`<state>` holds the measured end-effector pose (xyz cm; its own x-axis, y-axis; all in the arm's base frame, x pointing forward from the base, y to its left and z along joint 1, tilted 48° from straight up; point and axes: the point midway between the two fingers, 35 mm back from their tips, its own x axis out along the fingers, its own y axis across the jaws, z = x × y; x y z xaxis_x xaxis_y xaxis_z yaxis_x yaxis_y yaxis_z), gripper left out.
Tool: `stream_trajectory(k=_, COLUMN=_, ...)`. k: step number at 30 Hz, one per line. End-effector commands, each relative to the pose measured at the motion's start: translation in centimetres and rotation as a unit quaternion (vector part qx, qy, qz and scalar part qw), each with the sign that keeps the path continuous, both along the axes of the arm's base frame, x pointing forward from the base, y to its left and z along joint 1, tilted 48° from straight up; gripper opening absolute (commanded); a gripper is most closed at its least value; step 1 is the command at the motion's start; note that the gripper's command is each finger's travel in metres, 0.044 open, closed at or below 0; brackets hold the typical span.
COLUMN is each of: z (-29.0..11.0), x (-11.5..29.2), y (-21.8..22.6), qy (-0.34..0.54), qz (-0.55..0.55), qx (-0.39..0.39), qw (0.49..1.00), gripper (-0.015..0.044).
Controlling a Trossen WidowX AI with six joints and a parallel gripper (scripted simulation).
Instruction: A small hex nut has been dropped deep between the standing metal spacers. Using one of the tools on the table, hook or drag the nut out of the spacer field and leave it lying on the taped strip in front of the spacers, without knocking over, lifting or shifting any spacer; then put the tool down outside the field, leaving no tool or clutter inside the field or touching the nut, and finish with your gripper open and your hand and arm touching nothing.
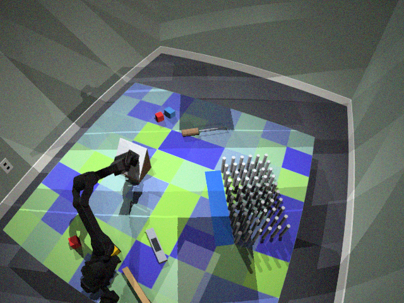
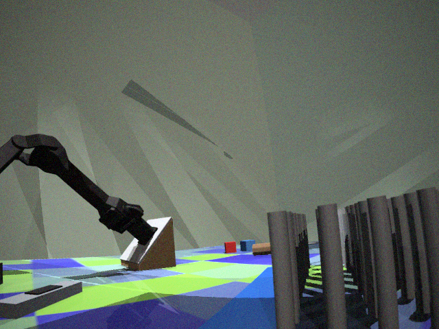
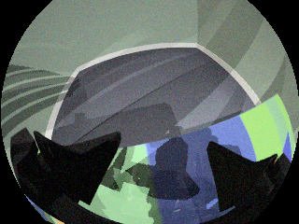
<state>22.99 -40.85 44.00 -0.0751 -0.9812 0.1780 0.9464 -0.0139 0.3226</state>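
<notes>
Near the yellow block, the gripper (image 1: 132, 176) hangs wide open, grasping nothing. Well apart, the hook tool (image 1: 190, 131) lies released beyond the spacers (image 1: 252, 196).
</notes>
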Motion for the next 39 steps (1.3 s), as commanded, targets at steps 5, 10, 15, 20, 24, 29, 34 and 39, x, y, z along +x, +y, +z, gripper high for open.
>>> stream_trajectory(k=5, z=-2.1, x=8.6, y=6.7, qy=0.093, qz=0.142, qx=0.018, qw=0.985, gripper=0.044)
stream_trajectory(k=10, z=-3.4, x=12.7, y=11.3, qy=0.136, qz=0.223, qx=0.018, qw=0.965, gripper=0.044)
stream_trajectory(k=15, z=-7.4, x=16.9, y=16.5, qy=0.18, qz=0.303, qx=0.027, qw=0.935, gripper=0.044)
stream_trajectory(k=20, z=-13.5, x=20.2, y=22.6, qy=0.242, qz=0.378, qx=0.042, qw=0.893, gripper=0.044)
stream_trajectory(k=24, z=-18.4, x=21.6, y=27.9, qy=0.291, qz=0.435, qx=0.047, qw=0.851, gripper=0.044)
stream_trajectory(k=29, z=-24.3, x=21.7, y=34.8, qy=0.353, qz=0.502, qx=0.043, qw=0.789, gripper=0.044)
stream_trajectory(k=34, z=-29.9, x=19.9, y=41.3, qy=0.413, qz=0.56, qx=0.03, qw=0.718, gripper=0.044)
stream_trajectory(k=39, z=-35.1, x=16.6, y=46.9, qy=0.47, qz=0.61, qx=0.009, qw=0.638, gripper=0.044)
